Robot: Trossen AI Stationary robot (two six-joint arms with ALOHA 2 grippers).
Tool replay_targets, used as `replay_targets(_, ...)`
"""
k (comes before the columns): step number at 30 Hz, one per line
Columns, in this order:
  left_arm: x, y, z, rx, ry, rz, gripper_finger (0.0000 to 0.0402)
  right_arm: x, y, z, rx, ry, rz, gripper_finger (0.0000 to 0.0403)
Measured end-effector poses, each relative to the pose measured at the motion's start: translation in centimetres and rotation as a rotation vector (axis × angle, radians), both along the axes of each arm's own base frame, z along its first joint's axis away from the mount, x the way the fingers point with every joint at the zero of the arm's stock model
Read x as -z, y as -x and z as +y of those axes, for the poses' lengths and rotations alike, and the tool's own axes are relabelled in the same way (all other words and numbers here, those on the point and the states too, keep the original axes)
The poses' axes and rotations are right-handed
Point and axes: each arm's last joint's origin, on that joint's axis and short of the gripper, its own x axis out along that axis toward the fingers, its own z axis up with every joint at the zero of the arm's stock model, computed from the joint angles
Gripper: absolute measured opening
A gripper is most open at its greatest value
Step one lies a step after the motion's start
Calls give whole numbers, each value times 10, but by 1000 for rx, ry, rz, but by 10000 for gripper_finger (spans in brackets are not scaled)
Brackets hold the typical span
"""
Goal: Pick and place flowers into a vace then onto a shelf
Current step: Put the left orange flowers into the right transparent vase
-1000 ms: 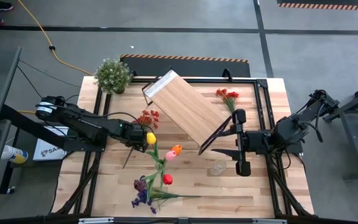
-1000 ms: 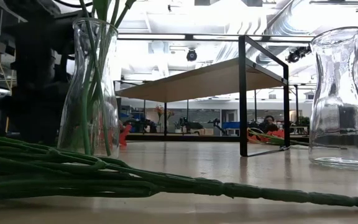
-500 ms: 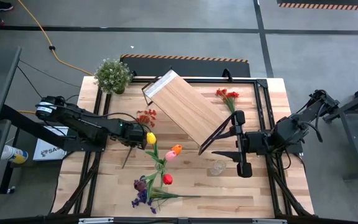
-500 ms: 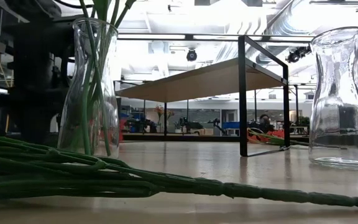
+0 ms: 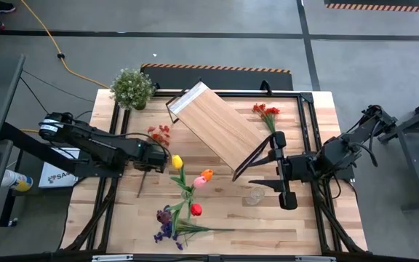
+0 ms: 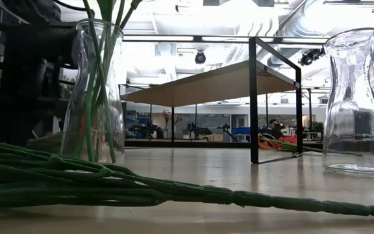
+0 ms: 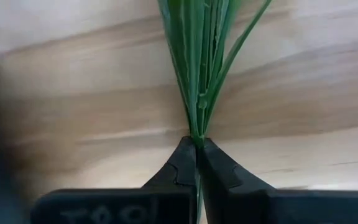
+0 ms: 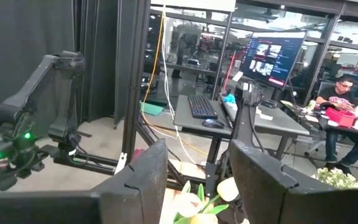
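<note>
Left wrist view: left claw (image 7: 196, 163) is clenched on a thin bunch of green stems (image 7: 197, 68), pinched right at the fingertips, so the grip margin looks small. From above, that claw (image 5: 153, 154) sits just left of the vase holding tulips (image 5: 182, 177), and the red spray (image 5: 158, 134) it carries pokes out toward the potted plant (image 5: 132, 87), with the stem end trailing down over the worktop (image 5: 217, 211). Risks as I read them: the stems could slide or twist in the pinch once the spray is swung upright; the blossoms could brush the near corner of the shelf (image 5: 220, 131), which lies just right of the spray; and the stem end could knock the tulips or miss the vase's narrow neck (image 6: 99, 29), which already has stems in it. A side load on that tall glass could tip it. Loose flowers (image 5: 169, 222) lying below the vase could snag a low pass. Right claw (image 5: 282, 169) is released, fingers spread, waiting at the shelf's right end beside the empty vase (image 5: 254, 196); more red flowers (image 5: 266, 111) lie above it. A careless move could bump that glass.
</note>
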Motion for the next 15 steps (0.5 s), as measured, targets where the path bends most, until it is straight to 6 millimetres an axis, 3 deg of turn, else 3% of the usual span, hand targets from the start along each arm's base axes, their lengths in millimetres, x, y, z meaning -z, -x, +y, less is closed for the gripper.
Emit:
replay_targets(7,-17,14,1,-48,4,-33,35,1,0,0,-2,-14,14,165)
replay_targets(15,-43,25,4,-64,-9,-223,35,2,0,0,0,-9,20,165)
